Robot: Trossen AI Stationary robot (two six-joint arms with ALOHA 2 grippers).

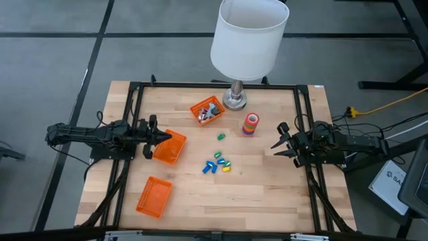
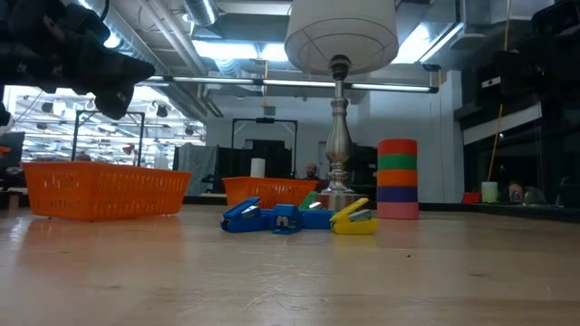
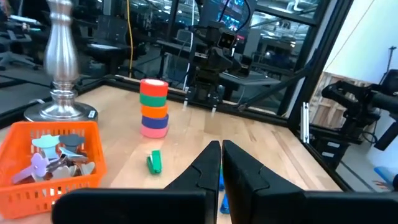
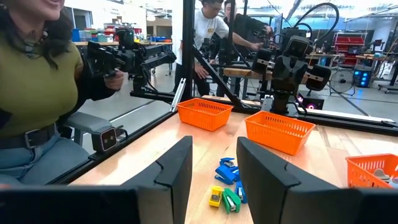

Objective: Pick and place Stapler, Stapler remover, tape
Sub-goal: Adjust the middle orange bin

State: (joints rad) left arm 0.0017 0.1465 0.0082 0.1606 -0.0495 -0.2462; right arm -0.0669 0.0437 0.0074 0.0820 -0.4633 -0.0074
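The tape (image 1: 251,124) stands stacked right of centre on the counter (image 1: 267,194), beside the lamp (image 1: 235,99). Left tool (image 1: 162,138), mid-left, is pressed together; right tool (image 1: 279,144), mid-right, spread. The rolls look light and stiff; pinch across one ring's rim.

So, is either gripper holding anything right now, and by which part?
Nothing is held. The left gripper is shut on nothing near an orange basket; the right gripper is open and empty.

Both arms reach inward from opposite sides of the counter, raised and level. The left tool (image 1: 162,138) has its fingers pressed together; the right tool (image 1: 279,144) is spread partway.
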